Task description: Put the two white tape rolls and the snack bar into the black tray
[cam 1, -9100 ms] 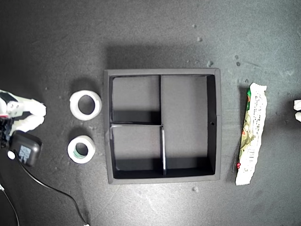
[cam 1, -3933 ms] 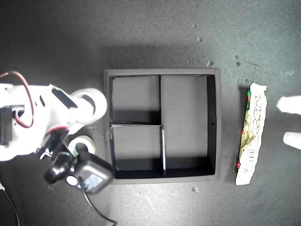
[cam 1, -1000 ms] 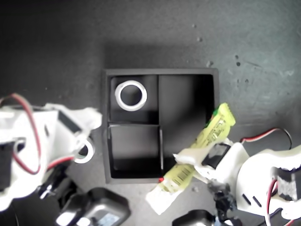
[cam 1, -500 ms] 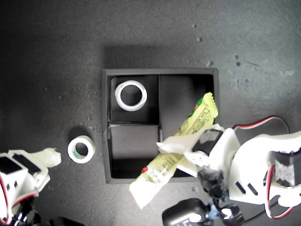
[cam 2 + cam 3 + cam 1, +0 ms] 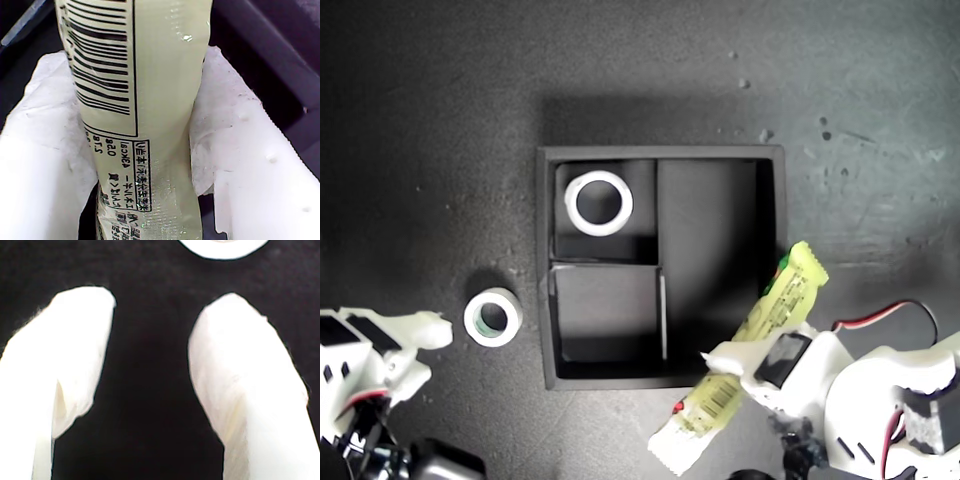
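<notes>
Snack bar (image 5: 752, 361) clamped in my first tool (image 5: 745, 362), my second tool (image 5: 150, 365) spread, empty

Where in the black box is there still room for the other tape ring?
The small square compartment just below the plain white roll in the black tray is bare. The long compartment is mostly bare too, but my first pincer crowds its lower end with the snack bar.

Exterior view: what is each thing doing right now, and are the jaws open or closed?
Plain tape roll: lying flat in a small tray compartment.
Green-core tape roll: on the table, outside the tray.
Snack bar: tilted, held over the black tray's corner.
My first gripper: jaws shut on the bar.
My second gripper: jaws open, empty.
</notes>
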`<control>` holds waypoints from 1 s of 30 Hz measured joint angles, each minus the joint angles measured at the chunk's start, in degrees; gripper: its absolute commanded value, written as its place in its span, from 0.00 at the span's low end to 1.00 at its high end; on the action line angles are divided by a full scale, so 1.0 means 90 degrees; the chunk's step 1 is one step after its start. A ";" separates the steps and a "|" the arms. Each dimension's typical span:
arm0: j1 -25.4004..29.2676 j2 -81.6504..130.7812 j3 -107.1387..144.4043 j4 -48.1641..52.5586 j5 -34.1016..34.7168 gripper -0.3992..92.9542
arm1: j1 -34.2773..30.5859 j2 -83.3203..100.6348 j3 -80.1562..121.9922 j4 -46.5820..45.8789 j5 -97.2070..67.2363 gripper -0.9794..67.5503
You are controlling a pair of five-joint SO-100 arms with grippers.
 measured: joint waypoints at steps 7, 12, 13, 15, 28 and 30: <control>-0.0010 -0.0117 0.0000 -0.0098 0.0000 0.12 | 0.0410 0.0000 0.0000 -0.0254 0.0000 0.05; -0.0010 -0.0117 0.0000 -0.0117 -0.0098 0.12 | 0.0752 0.0000 -0.0146 -0.0762 0.0000 0.06; -0.0010 -0.0117 0.0000 -0.0117 -0.0117 0.12 | 0.0840 0.0000 -0.0225 -0.0820 0.0000 0.06; -0.0010 -0.0117 0.0000 -0.0117 -0.0166 0.12 | 0.0996 0.0000 -0.0332 -0.0830 0.0000 0.05; 0.0225 -0.0195 0.0000 -0.0156 -0.0322 0.12 | 0.1445 0.0000 -0.0625 0.0000 0.1055 0.01; 0.0283 -0.0215 0.0000 -0.0195 -0.0322 0.12 | 0.1543 0.0000 -0.0625 0.0000 0.0518 0.01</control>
